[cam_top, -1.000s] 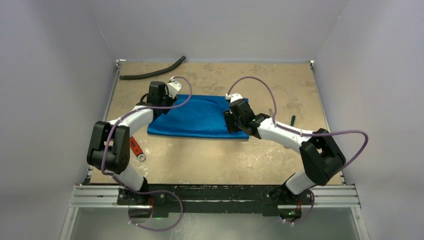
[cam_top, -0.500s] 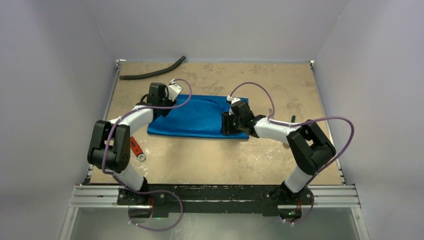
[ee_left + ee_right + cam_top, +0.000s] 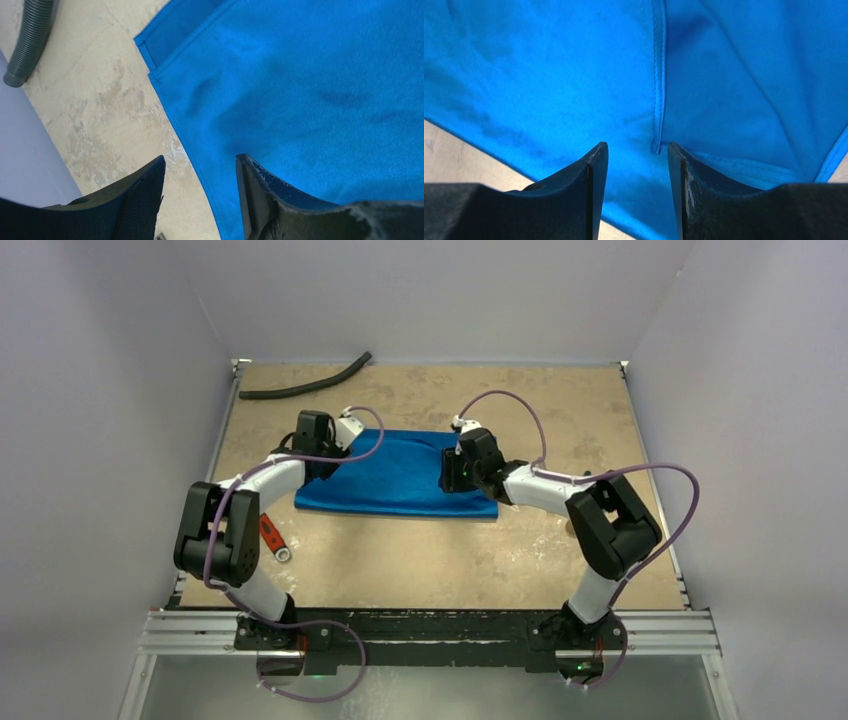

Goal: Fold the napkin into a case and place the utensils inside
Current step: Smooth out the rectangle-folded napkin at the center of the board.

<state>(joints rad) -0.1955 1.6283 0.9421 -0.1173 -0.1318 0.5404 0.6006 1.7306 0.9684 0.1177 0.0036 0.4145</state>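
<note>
The blue napkin lies flat on the table as a folded oblong, long side left to right. My left gripper hangs open over its left end. In the left wrist view the left gripper straddles the napkin's left edge, one finger over bare table and one over cloth. My right gripper is open just above the right end. In the right wrist view the end of a hem on the napkin sits in front of the right gripper. Neither gripper holds anything. The utensils lie to the right of the napkin, mostly hidden under my right arm.
A black hose lies at the back left corner, and its end shows in the left wrist view. A red-handled wrench lies at the front left beside the left arm. Walls close in the table on three sides.
My right gripper has moved a little back and left over the napkin's right end, its elbow has folded inward, and its jaws have narrowed slightly. The left arm has hardly moved.
</note>
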